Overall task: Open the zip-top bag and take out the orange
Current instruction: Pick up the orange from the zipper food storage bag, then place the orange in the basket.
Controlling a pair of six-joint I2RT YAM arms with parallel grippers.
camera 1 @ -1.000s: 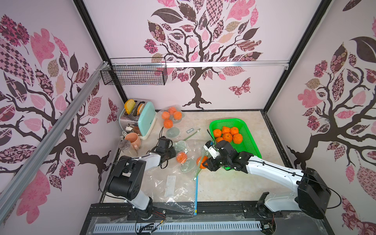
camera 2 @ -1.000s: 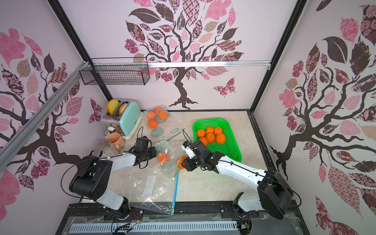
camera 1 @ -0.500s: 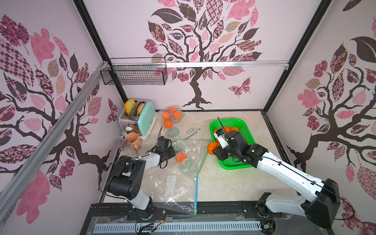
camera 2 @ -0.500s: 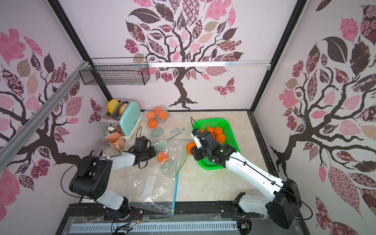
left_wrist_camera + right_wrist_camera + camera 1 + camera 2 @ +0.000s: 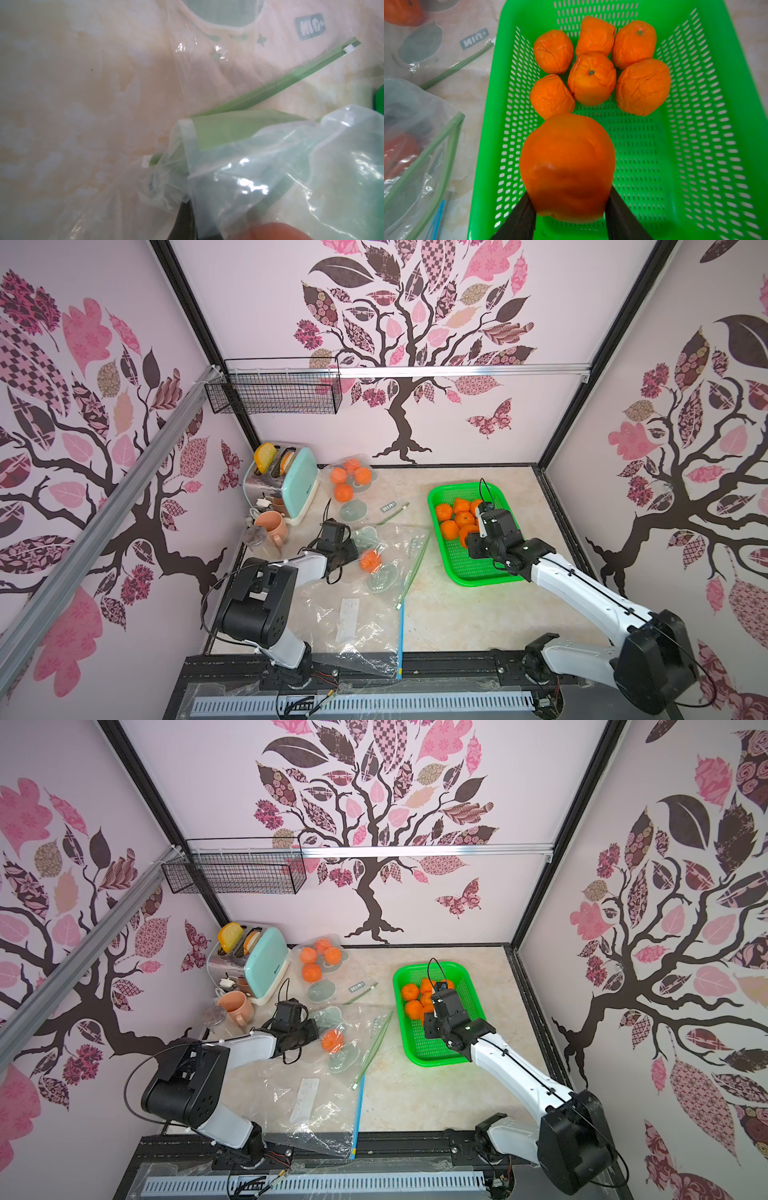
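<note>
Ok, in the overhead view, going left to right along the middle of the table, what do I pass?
Pink mug → left pincer → bagged orange → green basket.

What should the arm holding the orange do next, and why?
Probably lower a little and open its jaws. The right gripper grips an orange above a bare part of the green basket, just short of six other oranges lying there, so letting go should drop it in beside them. The left gripper only pinches the bag.
</note>
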